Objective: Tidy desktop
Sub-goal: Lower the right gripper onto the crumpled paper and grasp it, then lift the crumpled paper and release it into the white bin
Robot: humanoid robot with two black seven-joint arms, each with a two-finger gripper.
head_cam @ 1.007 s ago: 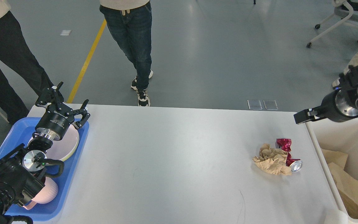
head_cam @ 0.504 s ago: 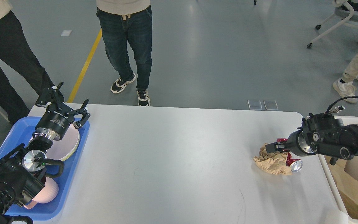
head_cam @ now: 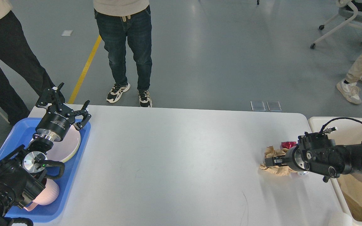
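The white desktop (head_cam: 174, 157) fills the middle of the head view. Near its right end lies a crumpled brown paper (head_cam: 276, 170) with a crushed red can (head_cam: 288, 144) just behind it. My right gripper (head_cam: 269, 162) reaches in low from the right and rests at the paper's left part, with its dark fingers too close together to tell apart. The arm covers most of the can. My left gripper (head_cam: 68, 105) hangs open above the far right corner of the blue tray (head_cam: 74, 169), holding nothing.
In the blue tray lie a pink plate (head_cam: 69, 147) and a pink cup (head_cam: 47, 194). A cream bin (head_cam: 317, 121) with brown paper (head_cam: 357, 194) inside stands against the table's right edge. Two people stand behind the far left edge.
My right arm came down from above the bin and moved left onto the crumpled paper, now covering most of the can. The left arm stayed still. The person behind shifted their feet.
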